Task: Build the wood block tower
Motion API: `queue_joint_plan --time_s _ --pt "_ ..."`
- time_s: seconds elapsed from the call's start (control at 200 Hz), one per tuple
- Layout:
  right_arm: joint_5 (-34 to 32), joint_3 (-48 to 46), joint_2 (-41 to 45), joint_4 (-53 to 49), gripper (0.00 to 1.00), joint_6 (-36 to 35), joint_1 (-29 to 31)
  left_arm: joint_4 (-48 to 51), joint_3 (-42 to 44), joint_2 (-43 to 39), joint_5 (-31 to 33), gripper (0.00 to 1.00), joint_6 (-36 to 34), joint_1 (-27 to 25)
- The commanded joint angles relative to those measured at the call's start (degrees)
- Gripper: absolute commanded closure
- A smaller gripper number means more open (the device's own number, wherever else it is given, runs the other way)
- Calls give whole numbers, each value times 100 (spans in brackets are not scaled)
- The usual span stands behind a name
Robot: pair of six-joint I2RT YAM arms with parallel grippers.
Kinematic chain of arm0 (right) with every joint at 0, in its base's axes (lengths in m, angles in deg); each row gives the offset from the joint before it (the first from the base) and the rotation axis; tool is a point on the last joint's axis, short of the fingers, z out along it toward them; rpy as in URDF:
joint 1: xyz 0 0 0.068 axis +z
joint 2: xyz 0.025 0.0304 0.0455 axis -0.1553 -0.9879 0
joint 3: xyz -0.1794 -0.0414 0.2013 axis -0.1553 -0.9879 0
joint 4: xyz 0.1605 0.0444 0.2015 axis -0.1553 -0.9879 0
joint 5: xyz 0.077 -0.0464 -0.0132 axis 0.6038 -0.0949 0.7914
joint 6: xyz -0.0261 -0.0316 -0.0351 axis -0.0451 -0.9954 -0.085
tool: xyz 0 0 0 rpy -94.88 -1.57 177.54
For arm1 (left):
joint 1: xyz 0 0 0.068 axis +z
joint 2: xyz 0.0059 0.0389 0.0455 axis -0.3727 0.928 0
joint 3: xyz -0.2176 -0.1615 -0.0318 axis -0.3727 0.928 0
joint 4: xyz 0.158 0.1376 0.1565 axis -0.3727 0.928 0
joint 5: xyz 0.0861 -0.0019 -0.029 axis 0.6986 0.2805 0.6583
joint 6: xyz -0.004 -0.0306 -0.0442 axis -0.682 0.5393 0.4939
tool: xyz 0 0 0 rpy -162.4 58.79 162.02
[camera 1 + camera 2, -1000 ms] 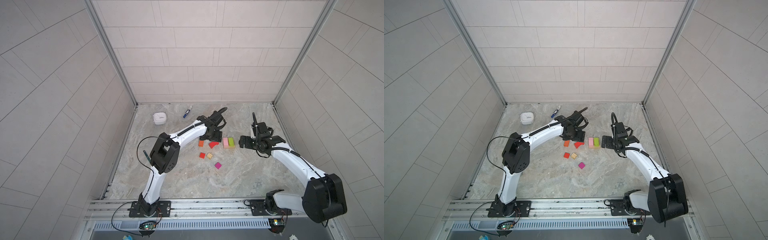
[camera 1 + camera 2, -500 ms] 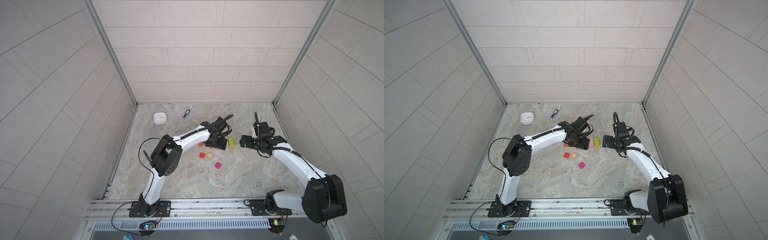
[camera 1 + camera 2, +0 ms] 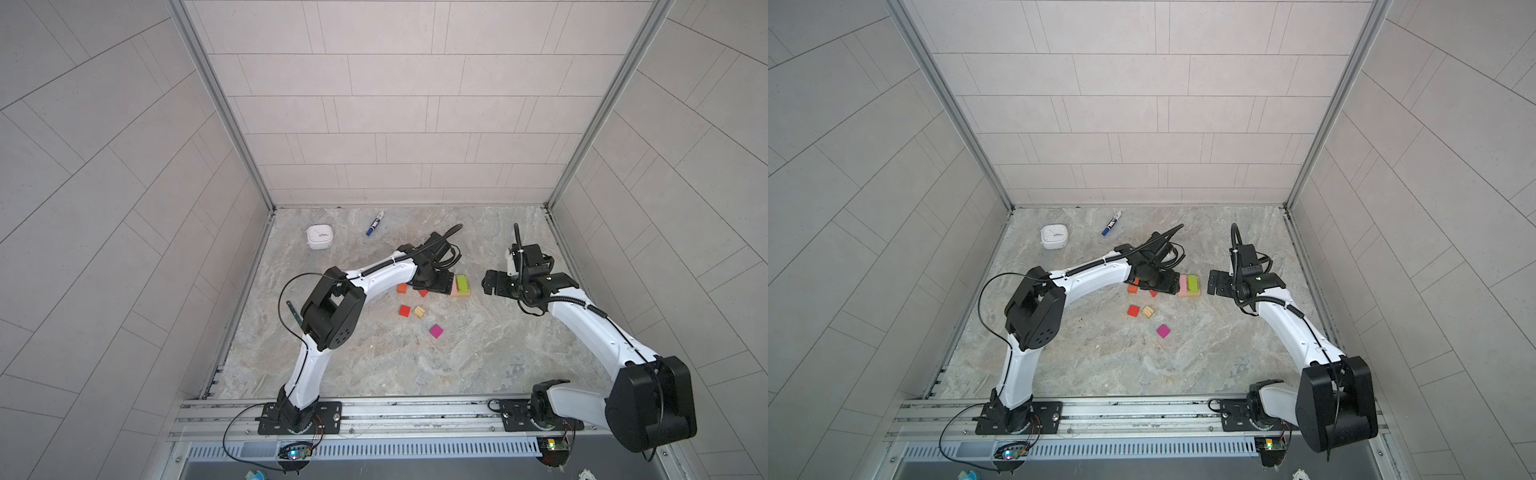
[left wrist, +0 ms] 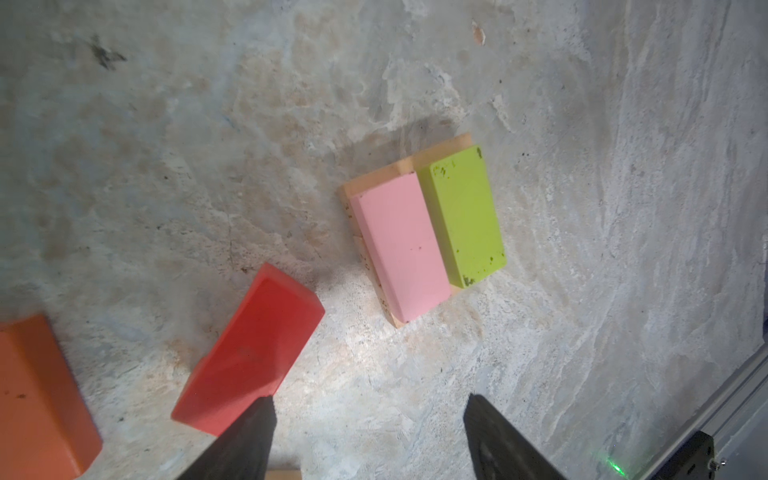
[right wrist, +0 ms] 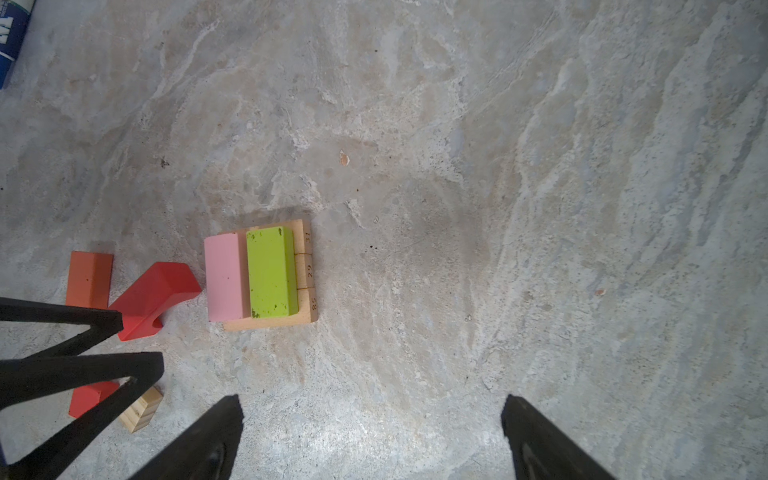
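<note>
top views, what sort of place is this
Probably a robot test cell, not a home: a left arm and right arm bolted to a metal rail, tiled panel walls boxing in the table.

Pink-and-lime tower (image 4: 424, 232); loose wood blocks (image 3: 418, 311)

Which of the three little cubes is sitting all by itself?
The magenta cube. The red cube and the tan cube sit side by side; the magenta one lies apart from every other block.
</note>
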Motion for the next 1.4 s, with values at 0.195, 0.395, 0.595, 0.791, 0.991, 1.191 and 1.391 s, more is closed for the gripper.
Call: queue_joint_plan --time_s 0.195,0.395,0.595,0.791,0.991,1.191,1.391 --pt "23 -54 -12 -92 2 -48 -57 -200 86 147 -281 23 -30 52" --pt "63 -48 -56 -65 2 -48 -70 -478 396 -45 -357 25 -179 52" --pt "87 -34 -82 -65 2 -54 -85 -483 465 -38 -361 30 -185 55" --pt "123 -40 -90 -65 3 -65 -98 -510 579 -122 -247 33 -218 52" --pt "160 -32 -91 -61 3 -65 -92 -447 574 -32 27 35 -265 81" --pt "183 -25 -115 -57 3 -62 -94 -518 532 73 125 38 -241 201" --pt "222 -19 -222 9 3 -48 -101 -560 369 253 66 38 -170 290"
